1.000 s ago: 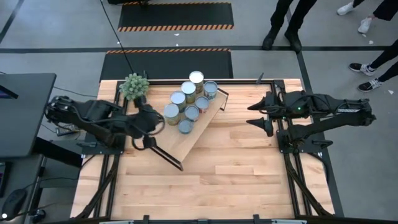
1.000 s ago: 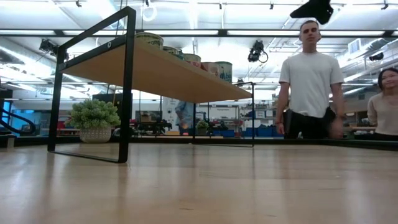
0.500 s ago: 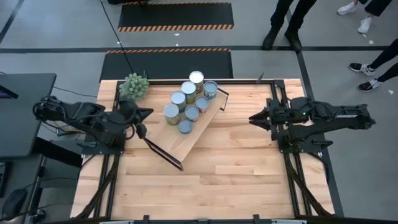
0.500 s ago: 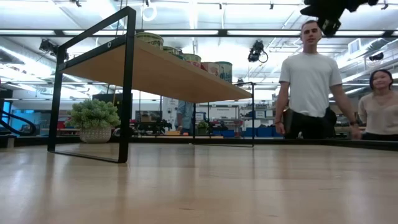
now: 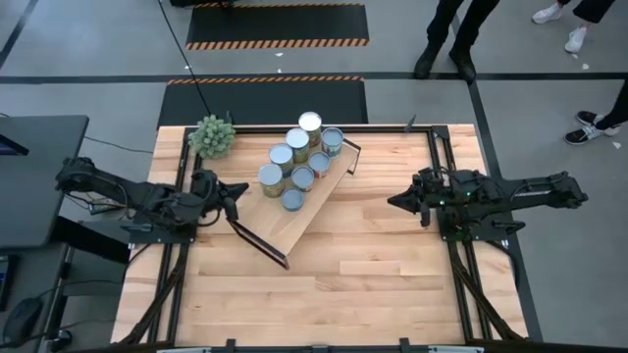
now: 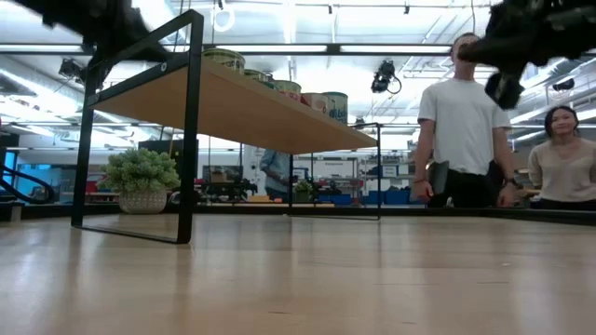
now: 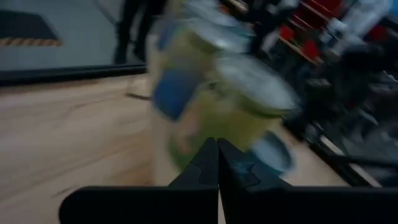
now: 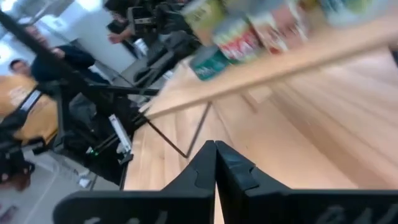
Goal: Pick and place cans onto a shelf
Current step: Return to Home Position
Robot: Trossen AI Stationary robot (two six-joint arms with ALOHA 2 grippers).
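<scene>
The cans (image 5: 302,177) have bare metal tops, silvery and faintly shiny, above printed sides. The shelf (image 5: 287,227) is pale wood, smooth and matt, held in a thin black metal frame (image 6: 191,121) with a dull finish. The table (image 5: 373,284) is strip-jointed butcher-block wood with a soft sheen.

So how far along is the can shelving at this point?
Done: eight cans stand on the shelf; I see none loose on the tabletop. In hand: nothing; the left tool and right tool are shut and empty, off the shelf at either side. Left: likely just parking the arms.
</scene>
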